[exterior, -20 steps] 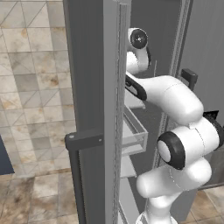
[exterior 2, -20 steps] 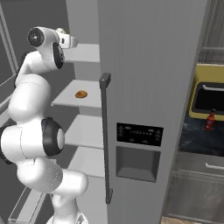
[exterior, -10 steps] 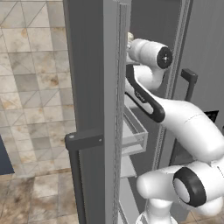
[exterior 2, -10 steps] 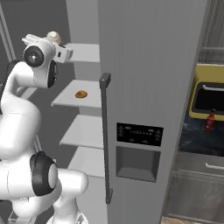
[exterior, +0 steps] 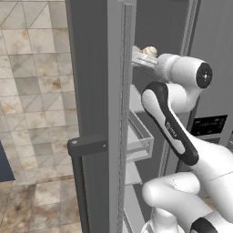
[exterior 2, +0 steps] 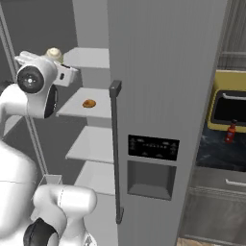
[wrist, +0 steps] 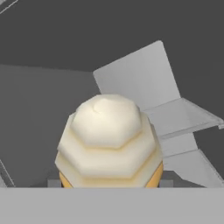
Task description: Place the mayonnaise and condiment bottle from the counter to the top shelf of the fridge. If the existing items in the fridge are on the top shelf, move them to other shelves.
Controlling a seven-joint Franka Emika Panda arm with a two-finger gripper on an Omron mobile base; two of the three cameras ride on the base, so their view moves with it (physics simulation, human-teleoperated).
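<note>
Inside the open fridge (exterior 2: 163, 86) the shelves stack up one over another, and a small bun (exterior 2: 89, 103) sits on the second shelf (exterior 2: 79, 109), just below the top shelf (exterior 2: 89, 57). A frosted cake piece (wrist: 109, 140) rides at the hand, up near top-shelf level at the fridge's left. Far right, past the fridge door, the condiment bottle (exterior 2: 231, 132) stands on the counter (exterior 2: 216, 153).

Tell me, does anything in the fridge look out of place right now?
Nothing looks spilled or damaged. A cream-topped cupcake sits right at the gripper by the top shelf, which the task wants cleared; a small bun sits on the shelf below.
</note>
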